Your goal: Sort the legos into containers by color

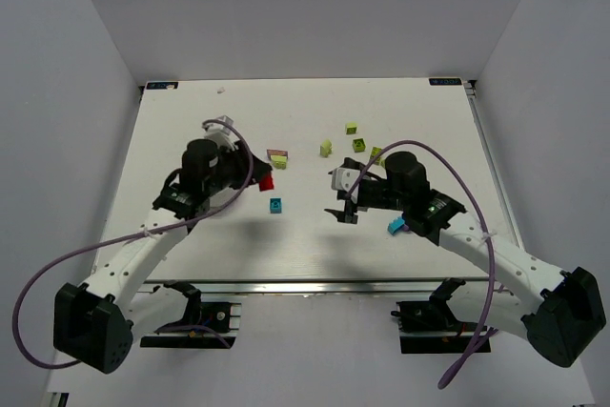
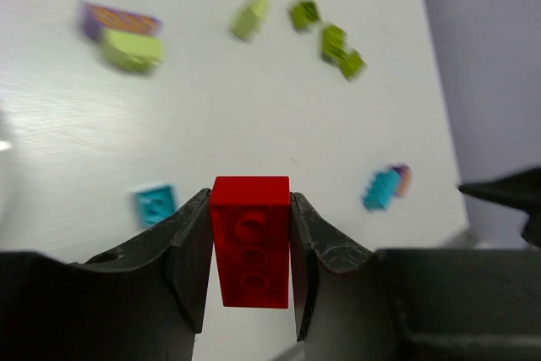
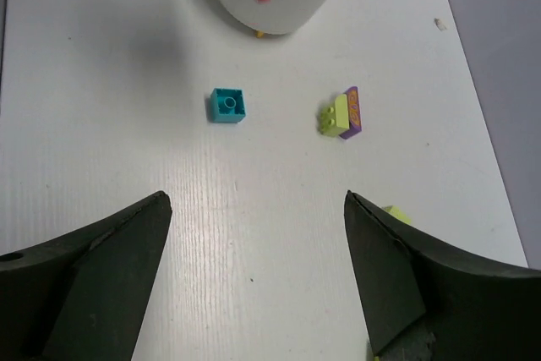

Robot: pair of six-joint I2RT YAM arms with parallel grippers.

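Note:
My left gripper [image 1: 259, 180] is shut on a red brick [image 2: 250, 238], which also shows in the top view [image 1: 267, 181]; it is held off the table. A teal brick [image 1: 275, 204] lies just below it. A lime-and-purple pair [image 1: 278, 157] lies just above it. My right gripper [image 3: 256, 209] is open and empty over bare table. The round white dish [image 3: 254, 2] stands beyond it with a blurred red shape at its top. In the top view the dish is hidden under my left wrist.
Several lime bricks [image 1: 352, 128] lie scattered at the back centre, one of them close to my right finger [image 3: 393, 213]. A teal-and-pink pair [image 1: 394, 227] lies beside my right arm. White walls close in the table on three sides.

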